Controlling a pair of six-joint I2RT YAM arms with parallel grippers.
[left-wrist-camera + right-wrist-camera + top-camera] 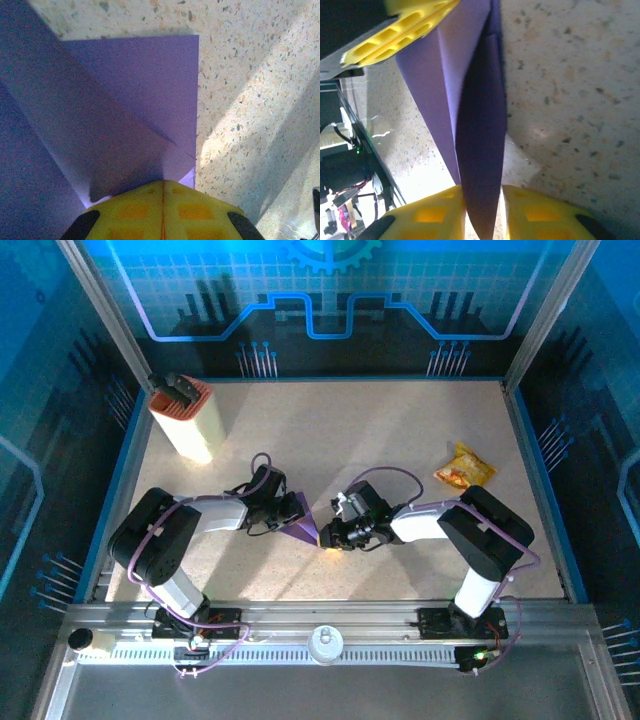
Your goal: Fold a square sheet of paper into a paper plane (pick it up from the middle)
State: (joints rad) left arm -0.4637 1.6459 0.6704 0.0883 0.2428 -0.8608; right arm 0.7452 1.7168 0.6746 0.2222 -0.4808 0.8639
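Note:
The purple square sheet of paper (300,530) is folded into a narrow, pointed shape and is held low over the speckled table between both arms. My left gripper (289,512) is shut on its wide end. In the left wrist view the paper (125,90) spreads out from the closed yellow fingertips (162,186), with diagonal creases showing. My right gripper (328,536) stands at the pointed end. In the right wrist view the dark tip of the paper (477,150) lies between its parted fingers (484,202). It touches the left finger, and a thin gap remains at the right one.
A tall cream-and-orange box (185,420) stands at the back left. A yellow-orange snack packet (463,468) lies at the right. Blue walls (545,470) fence the table sides, and a metal rail (330,615) runs along the front.

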